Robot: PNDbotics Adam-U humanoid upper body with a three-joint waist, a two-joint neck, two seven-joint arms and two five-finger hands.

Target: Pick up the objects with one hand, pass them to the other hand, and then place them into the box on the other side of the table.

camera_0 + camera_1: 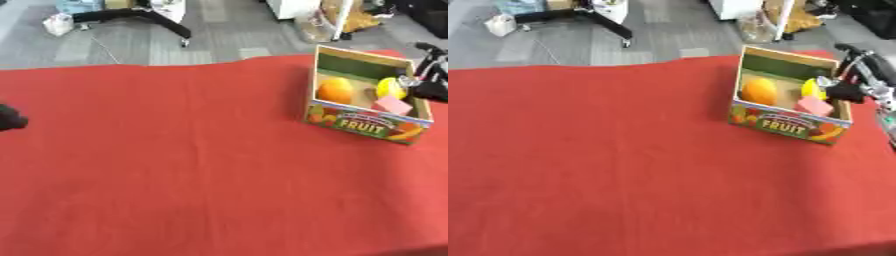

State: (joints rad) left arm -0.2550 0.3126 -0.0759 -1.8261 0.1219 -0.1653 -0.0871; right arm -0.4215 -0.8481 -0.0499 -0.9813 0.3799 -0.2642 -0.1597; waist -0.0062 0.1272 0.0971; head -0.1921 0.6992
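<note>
At the far right, the fruit box (785,127) holds an orange (759,91), a yellow fruit (813,89) and a pink block (814,106). The right hand (846,92) hovers at its rim, apparently about to grasp it; whether its fingers are apart cannot be told. The left hand (10,120) barely shows at the left edge.

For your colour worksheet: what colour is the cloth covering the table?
Red, clearest in the left eye view: tablecloth.

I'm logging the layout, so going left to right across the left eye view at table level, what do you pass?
Black left hand at the left edge → bare red tablecloth → cardboard fruit box holding a round orange fruit, then a yellow fruit → black right hand at the box's right side.
</note>
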